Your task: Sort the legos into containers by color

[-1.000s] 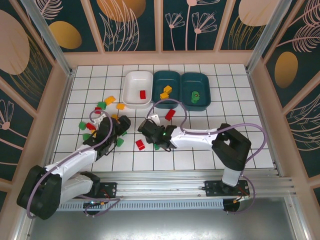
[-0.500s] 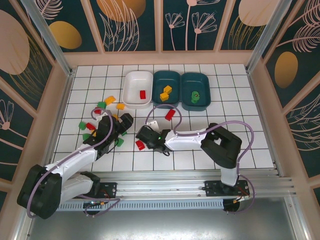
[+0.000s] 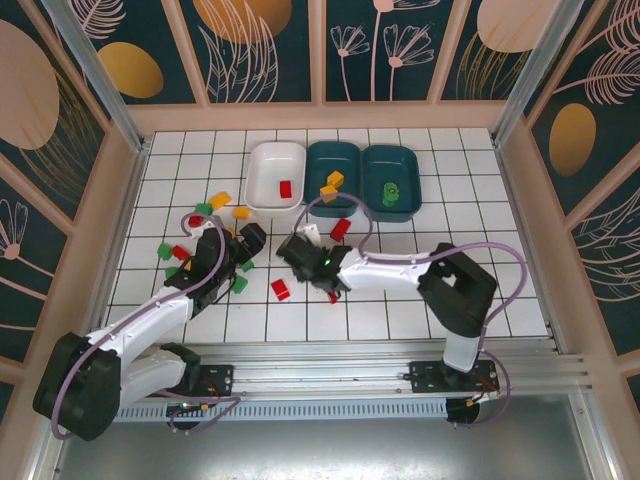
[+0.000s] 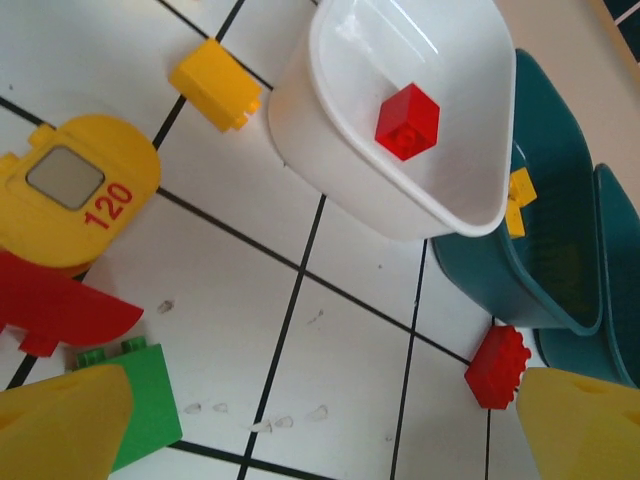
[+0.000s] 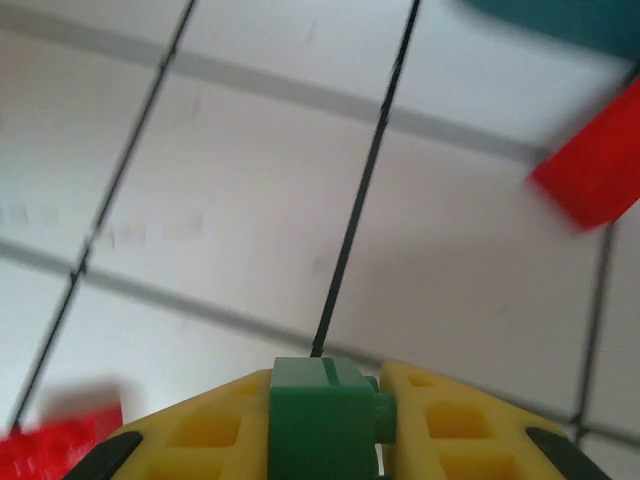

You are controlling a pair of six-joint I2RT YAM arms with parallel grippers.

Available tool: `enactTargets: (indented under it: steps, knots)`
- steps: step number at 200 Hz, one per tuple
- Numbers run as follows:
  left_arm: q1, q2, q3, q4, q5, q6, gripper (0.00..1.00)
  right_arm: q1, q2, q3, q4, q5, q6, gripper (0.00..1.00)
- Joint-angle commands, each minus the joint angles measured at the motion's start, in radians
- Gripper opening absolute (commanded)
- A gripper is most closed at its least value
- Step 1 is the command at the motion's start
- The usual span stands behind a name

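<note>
Gripping green lego [image 5: 316, 412], right gripper [image 5: 326, 428] has risen.

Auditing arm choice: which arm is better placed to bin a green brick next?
Right. The right gripper is shut on a green brick, and the rightmost teal bin, holding green, is on its side. The left gripper is open, empty.

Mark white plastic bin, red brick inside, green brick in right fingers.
White rounded plastic bin [image 4: 300, 140]: left wrist view, outer wall.
Red plastic brick [image 4: 407, 120]: left wrist view, top face.
Green plastic brick [image 5: 320, 420]: right wrist view, near face.
</note>
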Motion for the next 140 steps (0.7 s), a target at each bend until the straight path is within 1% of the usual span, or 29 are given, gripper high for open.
enactTargets:
  steps: [1, 20, 35, 41, 47, 62, 69, 80, 104, 109, 122, 140]
  knots:
    - [0.0, 0.031, 0.048, -0.066, -0.03, 0.052, 0.98, -0.145, -0.12, 0.029, 0.045, 0.07, -0.108, 0.21]
    - [0.0, 0.08, 0.064, -0.097, -0.021, 0.066, 0.98, -0.326, -0.158, 0.009, 0.066, 0.032, -0.165, 0.22]
    - [0.001, 0.118, 0.072, -0.092, 0.028, 0.075, 0.99, -0.468, -0.148, 0.015, 0.08, -0.04, -0.203, 0.22]
    - [0.0, 0.135, 0.075, -0.082, 0.06, 0.081, 0.98, -0.507, -0.136, 0.021, 0.087, -0.075, -0.217, 0.22]
    - [0.001, 0.149, 0.079, -0.071, 0.092, 0.086, 0.94, -0.56, -0.118, 0.031, 0.095, -0.11, -0.23, 0.22]
    - [-0.005, 0.164, 0.088, -0.037, 0.156, 0.087, 0.81, -0.646, -0.046, 0.092, 0.08, -0.197, -0.254, 0.24]
    - [-0.011, 0.157, 0.087, -0.012, 0.183, 0.087, 0.79, -0.67, -0.012, 0.118, 0.075, -0.218, -0.267, 0.24]
    - [-0.023, 0.147, 0.094, 0.01, 0.191, 0.084, 0.79, -0.706, 0.033, 0.161, 0.074, -0.235, -0.277, 0.24]
    - [-0.032, 0.159, 0.146, -0.032, 0.199, 0.106, 0.8, -0.76, 0.137, 0.265, 0.041, -0.27, -0.298, 0.26]
    - [-0.034, 0.165, 0.153, -0.041, 0.202, 0.109, 0.8, -0.766, 0.153, 0.281, 0.036, -0.272, -0.302, 0.27]
    - [-0.037, 0.174, 0.159, -0.05, 0.222, 0.104, 0.81, -0.781, 0.184, 0.319, 0.027, -0.295, -0.307, 0.36]
    - [-0.055, 0.191, 0.159, -0.084, 0.229, 0.081, 0.81, -0.801, 0.209, 0.36, 0.016, -0.359, -0.304, 0.37]
